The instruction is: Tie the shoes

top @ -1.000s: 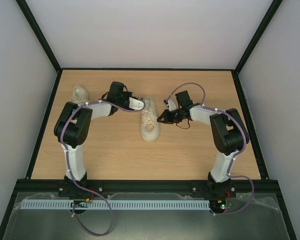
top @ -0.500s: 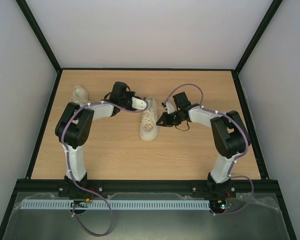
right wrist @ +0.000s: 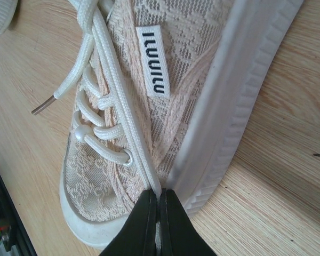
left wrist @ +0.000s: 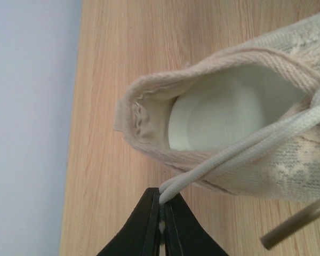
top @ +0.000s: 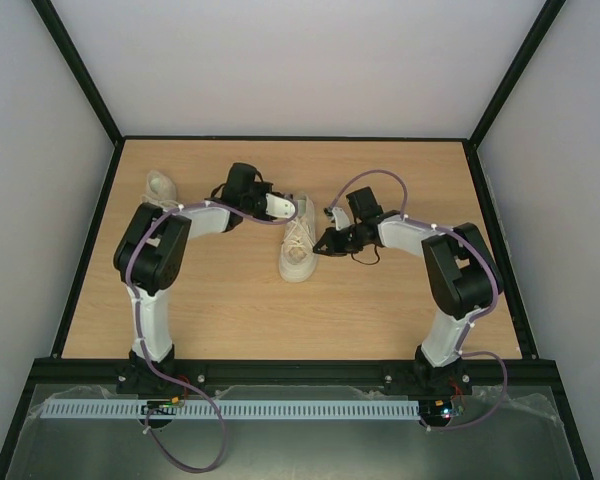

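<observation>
A wooden counter (top: 230, 310) has grey walls on three sides. One cream shoe (top: 296, 258) lies in the middle, with its toe pointing to the near edge. White laces (top: 298, 232) cross its top. The left fingers (top: 280, 207) hold a loop of lace beside its opening. The right fingers (top: 323, 243) hold a loop of lace at its right side. A second shoe (top: 161, 186) sits in the far left corner, well apart from the first one.

Cream sneaker (top: 298, 240) central, upright, toe nearward, laces (right wrist: 104, 69) tied in a bow, second sneaker (top: 161, 187) far left, well apart
</observation>
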